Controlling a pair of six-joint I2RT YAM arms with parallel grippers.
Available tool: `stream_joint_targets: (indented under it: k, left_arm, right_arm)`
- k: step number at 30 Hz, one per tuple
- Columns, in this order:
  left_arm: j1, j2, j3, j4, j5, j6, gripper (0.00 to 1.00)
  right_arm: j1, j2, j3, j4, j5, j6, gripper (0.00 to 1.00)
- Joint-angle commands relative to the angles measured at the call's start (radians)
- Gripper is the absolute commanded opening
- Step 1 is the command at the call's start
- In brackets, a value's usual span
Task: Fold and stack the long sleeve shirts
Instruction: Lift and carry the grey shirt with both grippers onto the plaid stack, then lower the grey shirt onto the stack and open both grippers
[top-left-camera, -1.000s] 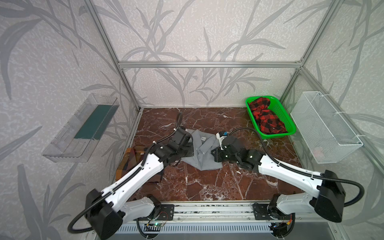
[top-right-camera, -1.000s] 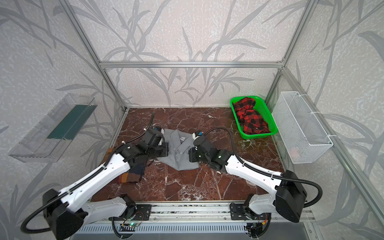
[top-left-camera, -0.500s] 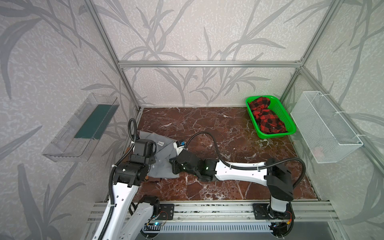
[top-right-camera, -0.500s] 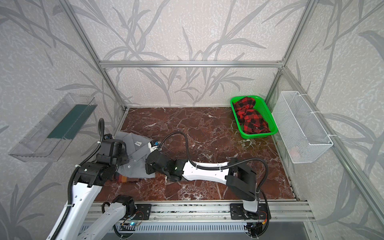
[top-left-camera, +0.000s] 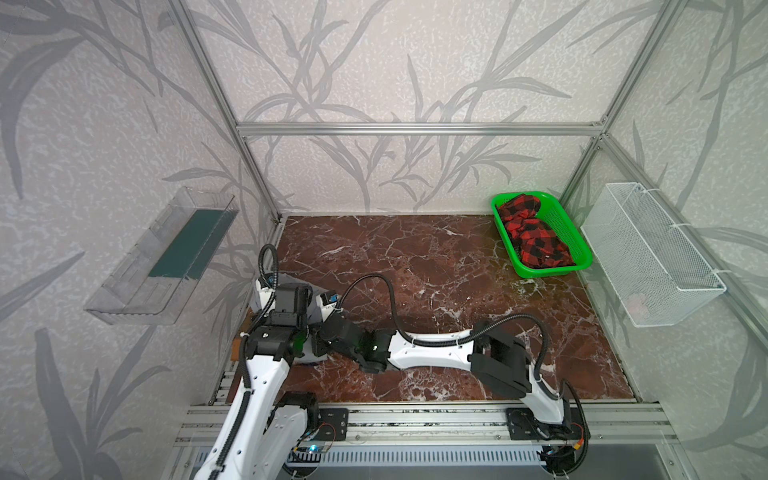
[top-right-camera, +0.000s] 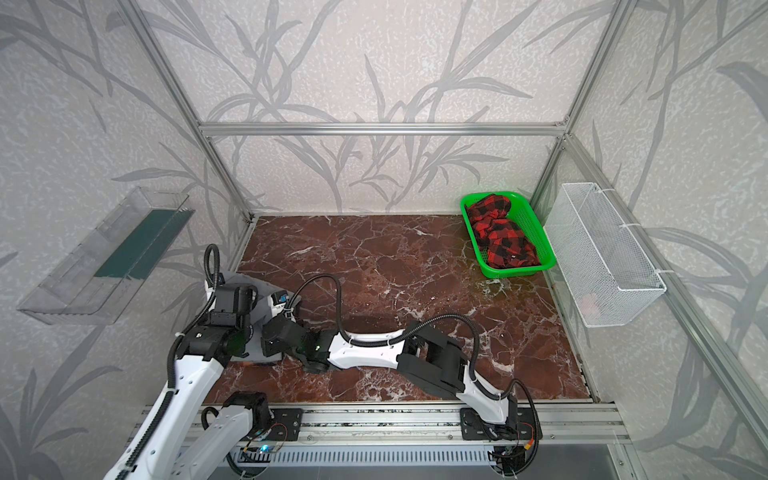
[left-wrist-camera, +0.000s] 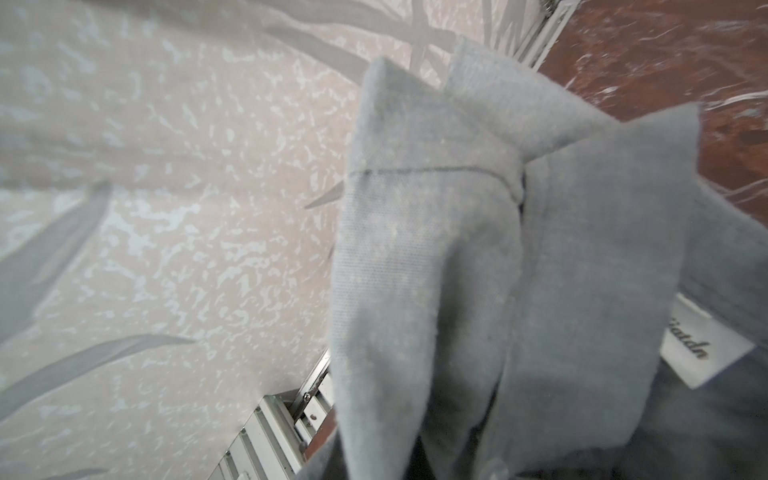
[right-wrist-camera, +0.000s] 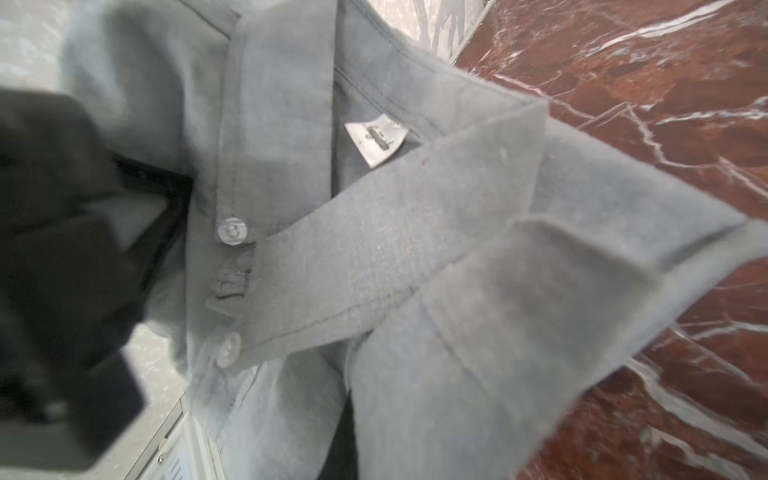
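The grey long sleeve shirt (top-right-camera: 261, 316) is bunched at the front left corner of the marble floor, mostly hidden under both arms in both top views. My left gripper (top-left-camera: 293, 293) and my right gripper (top-left-camera: 324, 309) sit side by side over it. The right arm reaches far across from the right. In the left wrist view grey collar cloth (left-wrist-camera: 436, 270) rises from the jaws and hides the fingers. The right wrist view shows the collar (right-wrist-camera: 374, 257), its white label (right-wrist-camera: 376, 139) and a button (right-wrist-camera: 231, 230). A brown sliver of the checked shirt (top-left-camera: 237, 347) shows beside the left arm.
A green basket (top-left-camera: 579, 245) holding red and black checked cloth (top-left-camera: 532, 237) stands at the back right. A white wire basket (top-left-camera: 648, 257) hangs on the right wall and a clear shelf (top-left-camera: 166, 257) on the left wall. An aluminium rail (top-left-camera: 415, 419) runs along the front.
Both grippers have carried the grey shirt from the middle of the floor to the front left corner, over the checked shirt. The right arm now stretches far left.
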Motion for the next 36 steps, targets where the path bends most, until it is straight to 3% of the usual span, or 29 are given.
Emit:
stream_joint_targets:
  k: [1, 9, 12, 16, 20, 23, 24, 27, 32, 36]
  left_arm:
    - [0.034, 0.053, -0.028, 0.134, -0.061, 0.054, 0.00]
    - [0.084, 0.146, -0.065, 0.275, -0.091, 0.089, 0.00]
    - [0.086, 0.152, -0.086, 0.328, -0.158, 0.078, 0.00]
    - [0.086, 0.160, -0.108, 0.377, -0.144, 0.080, 0.00]
    - [0.089, 0.165, -0.105, 0.391, -0.168, 0.059, 0.24]
    - [0.088, 0.157, -0.097, 0.383, -0.142, 0.035, 0.49]
    - [0.088, 0.151, -0.087, 0.368, -0.136, 0.021, 0.65]
    - [0.084, 0.119, -0.066, 0.332, -0.119, -0.002, 0.82]
    - [0.038, 0.033, -0.036, 0.275, -0.087, -0.012, 0.88]
    - [-0.002, -0.034, -0.049, 0.255, -0.019, -0.013, 0.97]
  right_arm:
    - [0.012, 0.047, 0.062, 0.031, -0.014, -0.026, 0.00]
    - [-0.019, 0.147, 0.129, 0.056, -0.032, -0.008, 0.00]
    - [-0.021, 0.167, 0.145, 0.062, -0.033, -0.024, 0.00]
    - [-0.024, 0.181, 0.147, 0.063, -0.018, -0.017, 0.00]
    - [-0.026, 0.218, 0.172, 0.055, -0.034, 0.016, 0.00]
    - [-0.029, 0.232, 0.173, 0.050, -0.020, 0.037, 0.00]
    - [-0.028, 0.235, 0.177, 0.040, -0.014, 0.037, 0.00]
    - [-0.032, 0.235, 0.167, 0.037, -0.004, 0.049, 0.00]
    - [-0.041, 0.222, 0.110, 0.081, 0.008, 0.098, 0.00]
    - [-0.043, 0.179, 0.086, 0.077, 0.004, 0.037, 0.34]
